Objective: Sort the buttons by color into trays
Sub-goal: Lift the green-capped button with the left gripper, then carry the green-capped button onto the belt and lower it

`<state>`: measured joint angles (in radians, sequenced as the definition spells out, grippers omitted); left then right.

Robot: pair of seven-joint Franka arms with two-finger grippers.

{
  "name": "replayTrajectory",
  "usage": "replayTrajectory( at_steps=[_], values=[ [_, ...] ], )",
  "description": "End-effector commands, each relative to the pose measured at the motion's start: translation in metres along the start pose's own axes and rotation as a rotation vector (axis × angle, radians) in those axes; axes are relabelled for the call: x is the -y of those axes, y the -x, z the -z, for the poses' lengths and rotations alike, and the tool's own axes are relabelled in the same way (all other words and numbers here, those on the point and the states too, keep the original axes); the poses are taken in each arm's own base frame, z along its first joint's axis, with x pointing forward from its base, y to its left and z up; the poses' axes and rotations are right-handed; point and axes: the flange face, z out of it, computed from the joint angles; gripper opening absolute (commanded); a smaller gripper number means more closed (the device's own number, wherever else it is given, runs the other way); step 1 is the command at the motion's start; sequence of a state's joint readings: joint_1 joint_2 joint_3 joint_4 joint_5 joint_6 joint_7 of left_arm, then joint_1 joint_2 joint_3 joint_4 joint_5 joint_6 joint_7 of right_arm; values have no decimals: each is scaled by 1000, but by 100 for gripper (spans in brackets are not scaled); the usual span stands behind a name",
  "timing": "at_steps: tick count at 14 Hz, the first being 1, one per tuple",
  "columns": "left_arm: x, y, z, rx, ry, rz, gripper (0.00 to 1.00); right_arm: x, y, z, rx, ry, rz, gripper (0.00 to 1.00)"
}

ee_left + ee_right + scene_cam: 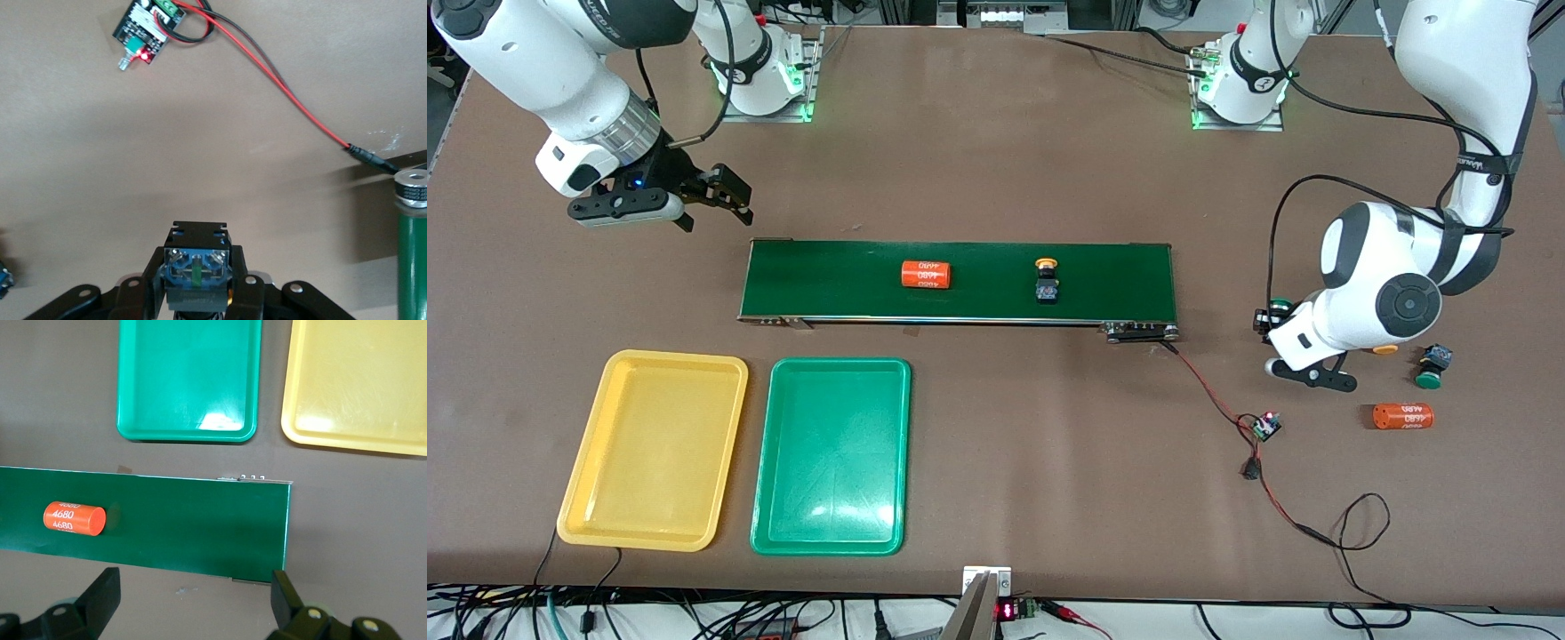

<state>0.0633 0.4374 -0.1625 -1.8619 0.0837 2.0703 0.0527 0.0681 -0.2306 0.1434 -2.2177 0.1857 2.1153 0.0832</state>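
Note:
My left gripper (pixel 197 283) is shut on a button (pixel 197 259) with a black-blue body, well above the table off the belt's left-arm end. In the front view that gripper (pixel 1270 322) shows the held button's green cap (pixel 1282 308). A yellow-capped button (pixel 1047 280) stands on the dark-green belt (pixel 836 280). A green button (pixel 1432 366) lies on the table beside the left arm, and an orange cap (pixel 1384 349) peeks from under that arm. My right gripper (pixel 716 200) hangs open and empty (pixel 193 597) over the table by the belt's other end. The yellow tray (pixel 654 449) and green tray (pixel 831 455) lie empty.
Orange cylinders with white print lie on the belt (pixel 925 275) and on the table (pixel 1450 404). A small circuit board (pixel 1265 426) with red-black wires runs to the belt's end roller (pixel 412 193). A loose black cable (pixel 1360 533) loops toward the table's front edge.

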Motion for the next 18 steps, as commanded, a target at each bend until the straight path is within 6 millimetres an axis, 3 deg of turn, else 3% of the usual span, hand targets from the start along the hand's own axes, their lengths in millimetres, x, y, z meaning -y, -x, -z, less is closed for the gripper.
replayTrajectory(
  at_steps=[1, 5, 9, 16, 18],
  values=[
    [-2, 4, 1, 11, 11, 20, 0, 0, -2, 1, -7, -5, 2, 100],
    [-4, 6, -1, 15, 16, 29, 0, 0, -2, 2, -8, -5, -3, 100],
    [-26, 8, 3, 32, 45, 40, 0, 2, -1, 1, -6, -6, -5, 100],
    [-138, 11, 5, 52, 152, 129, 0, 3, -1, 2, -9, -7, -4, 100],
    [-155, 11, 1, 61, 184, 140, 0, 4, -1, 1, -7, -6, -5, 100]
  ],
)
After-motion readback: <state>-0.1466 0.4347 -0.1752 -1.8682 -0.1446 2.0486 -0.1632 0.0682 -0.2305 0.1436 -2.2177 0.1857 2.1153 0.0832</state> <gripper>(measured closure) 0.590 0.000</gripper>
